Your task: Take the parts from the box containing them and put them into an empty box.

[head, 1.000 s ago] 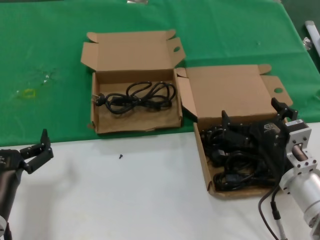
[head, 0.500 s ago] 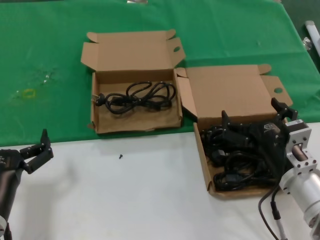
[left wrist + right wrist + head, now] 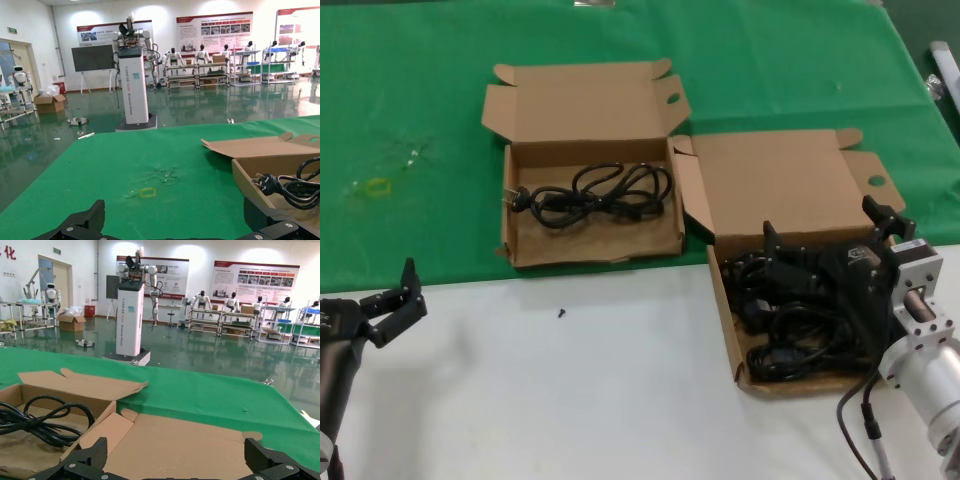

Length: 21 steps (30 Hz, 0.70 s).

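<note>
A tangle of black coiled power cords with moulded plugs [image 3: 790, 325] filled the brown cardboard mailer box with the straight front wall [image 3: 740, 345], which stood open at the near right of the bench, half on its white surface [image 3: 570, 390] and half on the green cloth [image 3: 420, 100]. The right gripper [image 3: 825, 258] hovered above that pile with its jaws spread wide; no cord lay between them. The left gripper [image 3: 392, 300] waited at the near left edge of the white surface, jaws released and holding nothing.

One cord bundle [image 3: 590, 195] already lay in the second brown cardboard mailer box [image 3: 590, 250], the one with the wavy front wall, further back and to the left on the cloth. That bundle stretched with its long axis across the box's width, its plug end pointing toward the box's left wall. The cords in the full box were heaped too thickly to read any single direction.

Judged from their look, the cords were light, limp and rubbery, likely to sag and trail loops when lifted, and apt to snag their neighbours. The safest hold appeared to be across the bunched middle of one coil, where several strands gather, rather than on a loose loop or a plug.
</note>
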Motion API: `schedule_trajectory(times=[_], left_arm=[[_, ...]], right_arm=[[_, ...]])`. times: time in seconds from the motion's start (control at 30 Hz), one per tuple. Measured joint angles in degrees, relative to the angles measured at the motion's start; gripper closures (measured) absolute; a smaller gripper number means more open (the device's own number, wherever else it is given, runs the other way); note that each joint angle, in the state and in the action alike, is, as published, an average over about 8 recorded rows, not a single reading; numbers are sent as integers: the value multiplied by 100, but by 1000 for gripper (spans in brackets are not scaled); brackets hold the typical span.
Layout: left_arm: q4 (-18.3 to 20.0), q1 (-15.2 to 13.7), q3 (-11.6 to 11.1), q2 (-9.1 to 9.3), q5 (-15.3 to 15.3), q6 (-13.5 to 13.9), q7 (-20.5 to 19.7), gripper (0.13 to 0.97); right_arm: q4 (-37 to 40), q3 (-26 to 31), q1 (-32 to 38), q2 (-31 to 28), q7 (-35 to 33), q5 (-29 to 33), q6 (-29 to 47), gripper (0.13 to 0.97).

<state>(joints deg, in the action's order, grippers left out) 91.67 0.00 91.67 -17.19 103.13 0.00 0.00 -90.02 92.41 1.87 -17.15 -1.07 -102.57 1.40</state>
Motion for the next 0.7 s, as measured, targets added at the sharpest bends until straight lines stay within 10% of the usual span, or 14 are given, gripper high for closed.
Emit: schedule_trajectory(times=[0.7], left_arm=[[0, 0, 0, 0, 0, 0, 0, 132]], right_arm=[[0, 0, 0, 0, 0, 0, 0, 129]])
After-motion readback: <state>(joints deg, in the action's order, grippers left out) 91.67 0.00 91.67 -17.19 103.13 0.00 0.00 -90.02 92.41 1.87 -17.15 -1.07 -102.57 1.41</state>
